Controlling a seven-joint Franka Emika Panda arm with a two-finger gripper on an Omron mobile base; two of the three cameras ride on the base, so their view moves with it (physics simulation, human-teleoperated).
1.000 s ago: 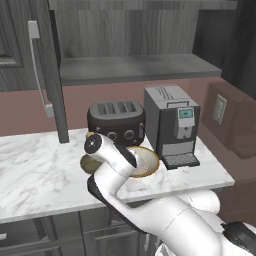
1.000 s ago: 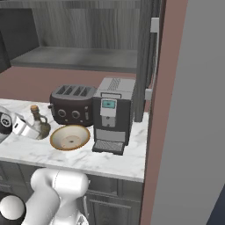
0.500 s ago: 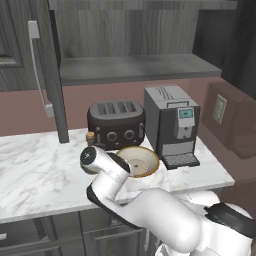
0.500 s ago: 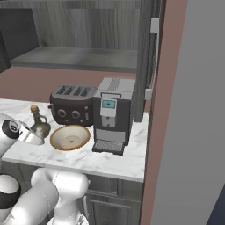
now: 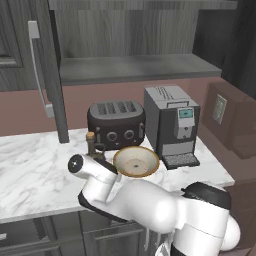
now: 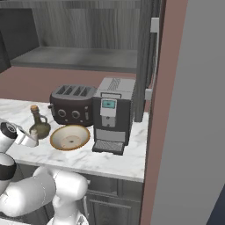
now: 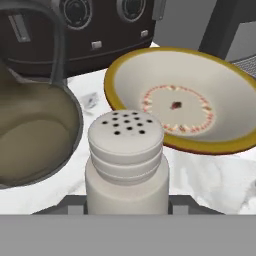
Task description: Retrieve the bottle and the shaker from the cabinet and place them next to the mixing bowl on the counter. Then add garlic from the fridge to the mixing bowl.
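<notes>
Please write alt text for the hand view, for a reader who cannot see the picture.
A white shaker with a perforated top stands upright close to the camera, between the claw tips. Behind it on the marble counter sits the yellow-rimmed mixing bowl, with the glass bottle at left and a dark toaster behind.

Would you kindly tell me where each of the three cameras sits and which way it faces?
Left base view: behind the arm's left, facing the counter; white arm rises lower right.
Right base view: behind its right, facing the same counter; arm lower left.
Hand view: on the hand, along the end effector shut on the shaker, beside the bottle.
Both base views share toaster, coffee machine, mixing bowl.
</notes>
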